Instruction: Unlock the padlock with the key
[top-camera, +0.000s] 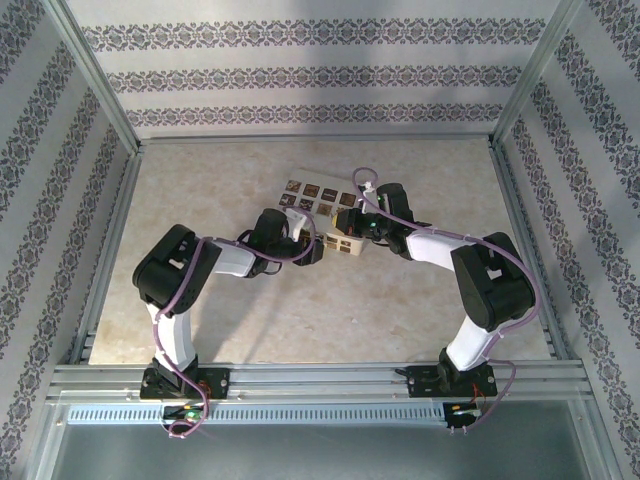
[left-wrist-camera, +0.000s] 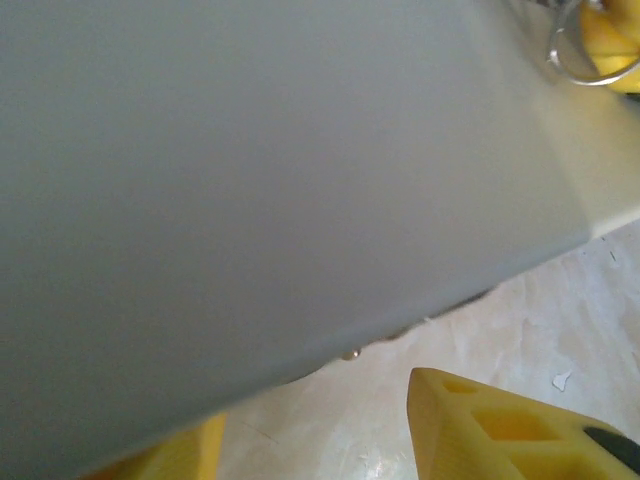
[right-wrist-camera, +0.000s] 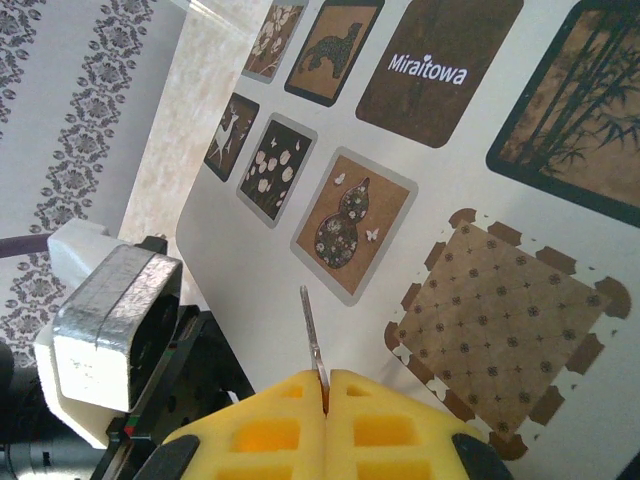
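Right claw (right-wrist-camera: 325, 385): ribbed yellow tips pressed together, clamped on key (right-wrist-camera: 313, 335). Thin flat silvery blade is projected ahead of tips, over glossy tile-printed white card (right-wrist-camera: 470, 180). Left claw (left-wrist-camera: 310, 410): tips seen apart, smooth pale panel (left-wrist-camera: 250, 180) just ahead.

The box (right-wrist-camera: 235, 270) is white with brown pictures of bamboo, flowers and a gourd. The right gripper (right-wrist-camera: 325, 388) is yellow, the key (right-wrist-camera: 312, 335) silver, and the walls (top-camera: 320, 75) have grey flower stripes.
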